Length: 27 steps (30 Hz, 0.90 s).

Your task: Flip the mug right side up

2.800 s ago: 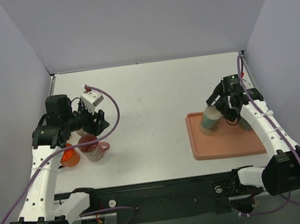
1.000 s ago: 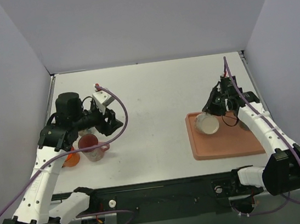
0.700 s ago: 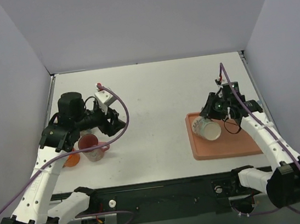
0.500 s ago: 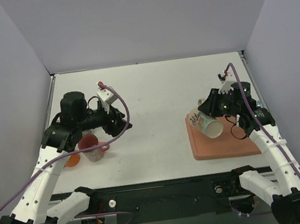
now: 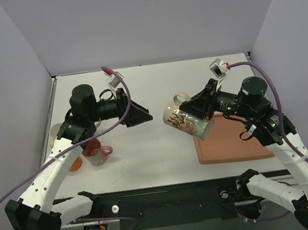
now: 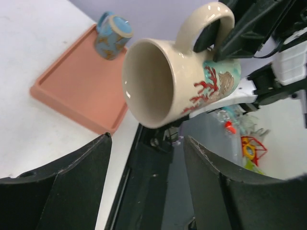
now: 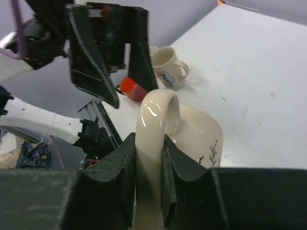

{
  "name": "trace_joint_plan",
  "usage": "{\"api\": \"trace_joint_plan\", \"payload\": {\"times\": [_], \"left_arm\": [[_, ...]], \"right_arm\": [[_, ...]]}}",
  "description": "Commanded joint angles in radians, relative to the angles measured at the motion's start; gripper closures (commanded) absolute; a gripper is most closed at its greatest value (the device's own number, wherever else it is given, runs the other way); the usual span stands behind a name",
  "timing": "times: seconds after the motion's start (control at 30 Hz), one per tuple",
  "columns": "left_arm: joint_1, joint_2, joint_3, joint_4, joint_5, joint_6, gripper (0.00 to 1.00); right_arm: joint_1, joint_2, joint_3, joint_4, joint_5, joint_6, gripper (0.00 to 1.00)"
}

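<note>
The mug [image 5: 184, 122] is cream with a red coral pattern. It hangs on its side in the air above the middle of the table. My right gripper [image 5: 189, 102] is shut on its handle [image 7: 154, 139], one finger [image 7: 125, 172] on each side. The mug's open mouth [image 6: 148, 81] points left, toward my left gripper [image 5: 137, 115]. That gripper is open and empty, a short way from the rim, with its fingers [image 6: 76, 177] spread less wide than the mouth.
A pink tray [image 5: 232, 145] lies at the right with a small blue mug [image 6: 111, 33] on it. By the left arm stand a red mug [image 5: 95, 152], an orange cup [image 5: 74, 162] and a cream mug [image 5: 54, 132].
My right arm has lifted the mug off the tray, carried it left over the table and tipped its mouth leftwards. My left gripper has swung right towards it and opened a little wider.
</note>
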Motion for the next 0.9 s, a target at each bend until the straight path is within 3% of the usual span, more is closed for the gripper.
{"api": "trace_joint_plan", "payload": {"times": [0.0, 0.3, 0.4, 0.47, 0.5, 0.53, 0.57, 0.6, 0.73, 0.77, 0.8, 0.87], "left_arm": [[-0.042, 0.023, -0.003, 0.302, 0.100, -0.225, 0.28], [-0.096, 0.060, -0.017, 0.407, 0.143, -0.315, 0.28], [-0.125, 0.060, -0.035, 0.449, 0.163, -0.335, 0.34], [-0.142, 0.061, -0.035, 0.453, 0.172, -0.338, 0.48], [-0.147, 0.061, -0.035, 0.446, 0.174, -0.338, 0.65], [-0.151, 0.063, -0.037, 0.441, 0.171, -0.338, 0.73], [-0.153, 0.064, -0.038, 0.436, 0.166, -0.337, 0.89], [-0.150, 0.060, -0.038, 0.427, 0.160, -0.329, 0.98], [-0.118, 0.047, -0.027, 0.311, 0.096, -0.236, 1.00], [-0.101, 0.044, -0.015, 0.209, 0.026, -0.202, 1.00], [-0.093, 0.041, -0.006, 0.130, -0.016, -0.109, 1.00], [-0.079, 0.046, 0.029, -0.046, -0.157, 0.041, 1.00]], "right_arm": [[0.069, -0.004, 0.092, 0.219, -0.033, 0.044, 1.00], [0.139, 0.052, 0.105, 0.351, -0.015, 0.081, 1.00], [0.141, 0.061, 0.102, 0.365, -0.018, 0.080, 1.00], [0.141, 0.062, 0.087, 0.380, -0.020, 0.081, 1.00], [0.141, 0.064, 0.084, 0.389, -0.020, 0.084, 1.00], [0.141, 0.066, 0.075, 0.389, -0.021, 0.086, 1.00], [0.141, 0.067, 0.067, 0.389, -0.021, 0.084, 1.00], [0.139, 0.067, 0.054, 0.388, -0.017, 0.083, 1.00], [0.123, 0.052, -0.002, 0.253, 0.083, 0.005, 0.99], [0.120, 0.047, -0.008, 0.209, 0.126, -0.014, 0.90], [0.113, 0.043, -0.020, 0.140, 0.236, -0.029, 0.61], [0.098, 0.044, -0.042, 0.026, 0.419, -0.031, 0.38]]}}
